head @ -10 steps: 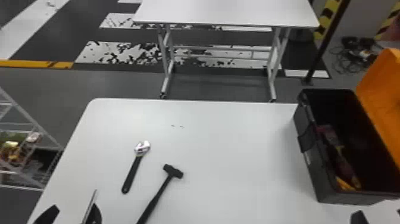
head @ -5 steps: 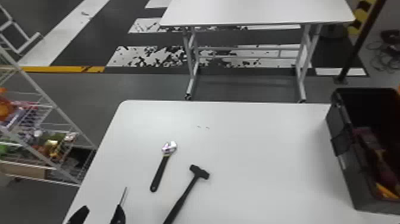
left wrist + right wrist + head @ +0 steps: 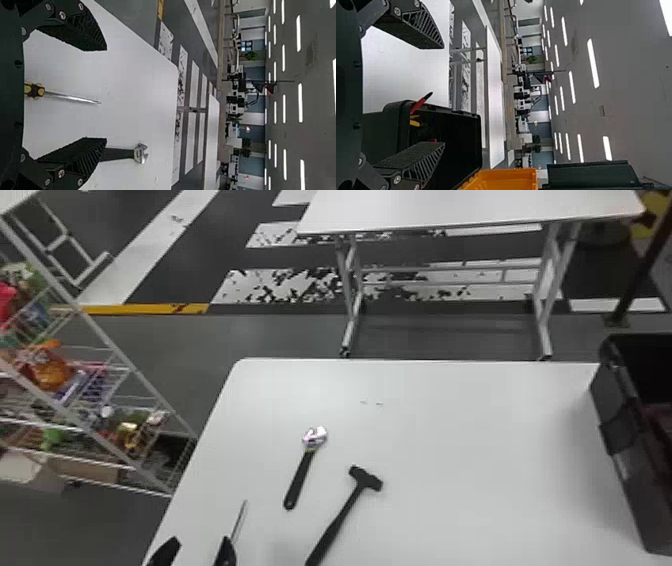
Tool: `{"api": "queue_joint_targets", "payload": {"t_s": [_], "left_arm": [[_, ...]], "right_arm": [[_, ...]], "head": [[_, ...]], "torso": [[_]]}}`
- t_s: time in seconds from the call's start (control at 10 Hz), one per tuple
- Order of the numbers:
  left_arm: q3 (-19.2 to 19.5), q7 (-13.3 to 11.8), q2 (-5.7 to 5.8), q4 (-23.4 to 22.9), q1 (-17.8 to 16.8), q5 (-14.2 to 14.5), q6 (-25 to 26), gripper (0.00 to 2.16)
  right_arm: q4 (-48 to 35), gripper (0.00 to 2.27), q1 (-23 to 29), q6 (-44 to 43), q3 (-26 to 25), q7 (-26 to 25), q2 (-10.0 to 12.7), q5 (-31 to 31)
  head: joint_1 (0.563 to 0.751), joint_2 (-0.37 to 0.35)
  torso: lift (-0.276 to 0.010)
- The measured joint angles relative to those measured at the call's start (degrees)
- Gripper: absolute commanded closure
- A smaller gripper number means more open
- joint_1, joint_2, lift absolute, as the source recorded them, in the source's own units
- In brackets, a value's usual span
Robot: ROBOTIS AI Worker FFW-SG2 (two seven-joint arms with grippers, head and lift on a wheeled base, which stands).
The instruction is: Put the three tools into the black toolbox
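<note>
White tabletop (image 3: 450, 415); above it the left pincer (image 3: 106, 94), wide open, empty, nearer than the right pincer (image 3: 443, 95), also spread and empty; below, the screwdriver (image 3: 59, 95) lies flat, long axis forward, seen between the left's 2 fingers

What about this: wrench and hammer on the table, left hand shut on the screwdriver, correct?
Not quite: the left wrist view shows the left hand open, fingers clear of the screwdriver. The wrench and hammer are on the table.
</note>
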Motion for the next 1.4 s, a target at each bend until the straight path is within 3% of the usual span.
{"api": "queue_joint_targets", "payload": {"t_s": [0.6, 1.4], "left_arm": [[1.1, -1.6, 0.23, 5.5, -2.9, -0.1, 0.8, 0.20], [1.1, -3.4, 0.34, 9.1, -5.6, -0.9, 3.3, 0.21]], "right_arm": [[0.3, 0.14, 0.2, -1.1, 0.4, 0.6, 0.0, 0.2], [1.3, 0.14, 0.2, -3.9, 0.5, 1.1, 0.0, -0.4]], "head": [[0.695, 0.344], [0.695, 0.335]], "torso": [[-0.051], [-0.051]]}}
